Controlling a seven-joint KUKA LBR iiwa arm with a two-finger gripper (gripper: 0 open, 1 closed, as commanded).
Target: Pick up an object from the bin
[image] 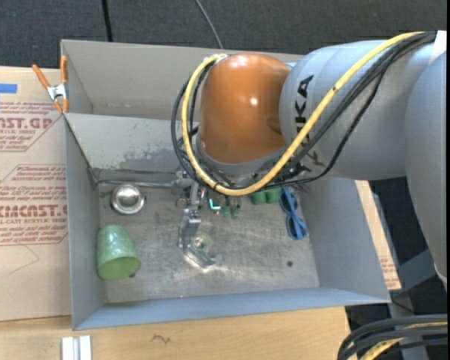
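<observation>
Grey, scuffed bin floor (285, 268) lies under the arm's orange wrist cover (240, 111). The gripper (189, 237) hangs to the right of a green cup (117, 252) (tipped on its side), directly over a small clear thing (202, 253). Whether the gripper is spread or closed I cannot tell. Just above the cup sits a silver ladle bowl (127, 199). Well to the cup's right lie a blue piece (293, 216) and green bits (266, 196).

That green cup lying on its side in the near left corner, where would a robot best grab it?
Probably across the middle of the green cup, coming straight down from above. It lies on its side, narrower end toward the back, so its round body offers two opposite sides.
</observation>
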